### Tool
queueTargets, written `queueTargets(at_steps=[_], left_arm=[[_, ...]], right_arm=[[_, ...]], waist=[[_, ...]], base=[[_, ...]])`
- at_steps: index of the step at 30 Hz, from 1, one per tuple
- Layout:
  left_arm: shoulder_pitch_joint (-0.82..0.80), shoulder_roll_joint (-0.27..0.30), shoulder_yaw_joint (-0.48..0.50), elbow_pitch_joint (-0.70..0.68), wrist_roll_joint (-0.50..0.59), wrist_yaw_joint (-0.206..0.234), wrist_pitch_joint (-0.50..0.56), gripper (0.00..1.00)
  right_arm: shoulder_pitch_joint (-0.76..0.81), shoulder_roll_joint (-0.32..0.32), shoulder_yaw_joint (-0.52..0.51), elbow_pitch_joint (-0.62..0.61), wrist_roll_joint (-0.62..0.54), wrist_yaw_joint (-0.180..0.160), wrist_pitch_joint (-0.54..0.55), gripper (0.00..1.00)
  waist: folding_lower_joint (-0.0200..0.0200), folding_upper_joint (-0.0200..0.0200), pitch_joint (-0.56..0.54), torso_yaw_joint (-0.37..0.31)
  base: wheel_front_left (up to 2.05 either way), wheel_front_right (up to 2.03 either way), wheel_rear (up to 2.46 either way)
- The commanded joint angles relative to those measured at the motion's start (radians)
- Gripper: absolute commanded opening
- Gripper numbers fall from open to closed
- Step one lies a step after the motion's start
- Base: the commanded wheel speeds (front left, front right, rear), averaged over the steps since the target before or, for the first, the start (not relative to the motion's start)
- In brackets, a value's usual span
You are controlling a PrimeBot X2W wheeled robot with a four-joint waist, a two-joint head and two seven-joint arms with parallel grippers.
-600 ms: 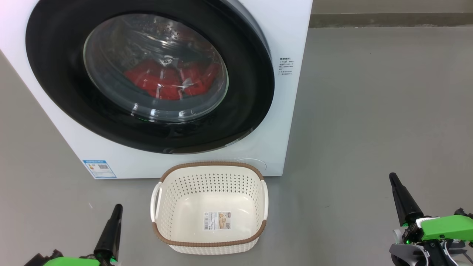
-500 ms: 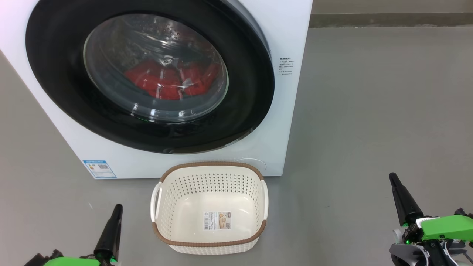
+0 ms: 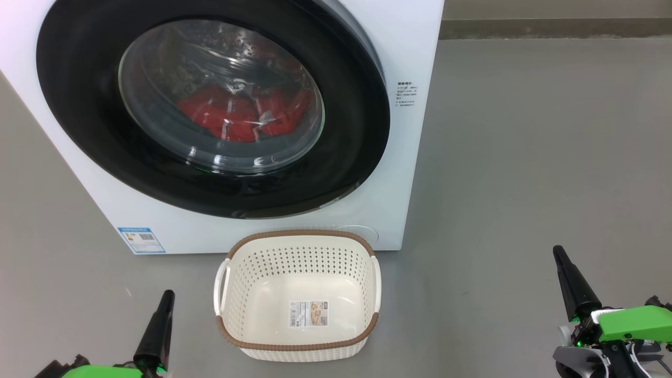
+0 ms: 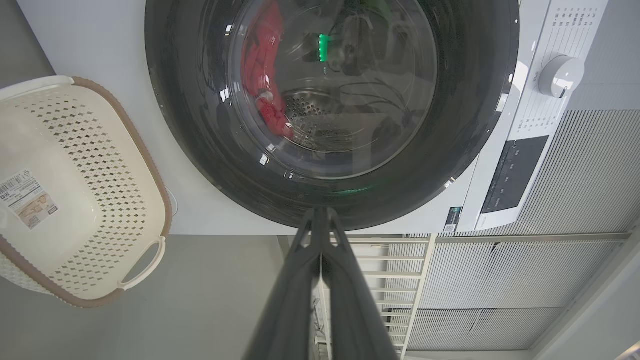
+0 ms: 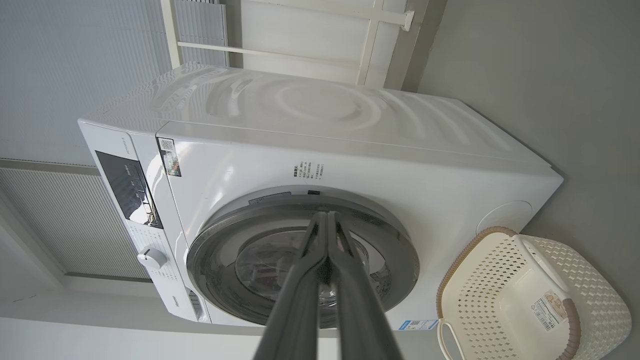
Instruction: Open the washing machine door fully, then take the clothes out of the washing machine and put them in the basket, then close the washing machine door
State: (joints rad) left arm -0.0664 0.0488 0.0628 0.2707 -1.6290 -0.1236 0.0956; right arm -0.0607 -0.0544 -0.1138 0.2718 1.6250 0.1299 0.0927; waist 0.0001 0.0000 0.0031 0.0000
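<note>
The white washing machine (image 3: 415, 58) stands ahead with its round black door (image 3: 79, 121) closed against the front. Red clothes (image 3: 236, 118) lie in the drum behind the door's glass window; they also show through the glass in the left wrist view (image 4: 260, 65). The cream basket (image 3: 297, 346) sits empty on the floor in front of the machine. My left gripper (image 3: 167, 296) is low at the left of the basket, shut, holding nothing. My right gripper (image 3: 557, 253) is far to the right of the basket, shut and empty too.
Grey floor (image 3: 525, 157) stretches to the right of the machine up to a wall base (image 3: 551, 29). A control panel and dial (image 4: 560, 77) sit on the machine's front. White louvred panels (image 4: 500, 280) stand beside the machine.
</note>
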Motion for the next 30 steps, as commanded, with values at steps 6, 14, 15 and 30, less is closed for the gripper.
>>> queueTargets(at_steps=[6,14,15,30], left_arm=[[-0.04,0.011,0.038,-0.026,0.01,-0.007,0.008,0.0],[0.024,-0.011,-0.005,0.04,0.001,0.0,-0.001,1.0],[0.024,-0.011,-0.005,0.035,0.004,0.0,-0.005,1.0],[0.041,0.004,-0.012,-0.021,0.28,-0.001,-0.075,1.0]], right_arm=[[-0.046,-0.008,0.016,-0.028,-0.003,0.001,0.008,0.0],[0.027,0.018,0.0,0.042,0.0,0.0,0.004,1.0],[0.028,0.017,0.005,0.038,-0.002,0.0,-0.001,1.0],[0.042,0.002,0.041,0.024,-0.211,0.0,-0.071,1.0]], waist=[[-0.0001,0.0,0.0,0.0],[0.0,0.0,0.0,0.0],[0.0,0.0,0.001,0.0],[0.0,0.0,0.001,0.004]], base=[[0.0,0.0,0.0],[0.0,0.0,0.0],[0.0,0.0,0.0],[0.0,0.0,0.0]])
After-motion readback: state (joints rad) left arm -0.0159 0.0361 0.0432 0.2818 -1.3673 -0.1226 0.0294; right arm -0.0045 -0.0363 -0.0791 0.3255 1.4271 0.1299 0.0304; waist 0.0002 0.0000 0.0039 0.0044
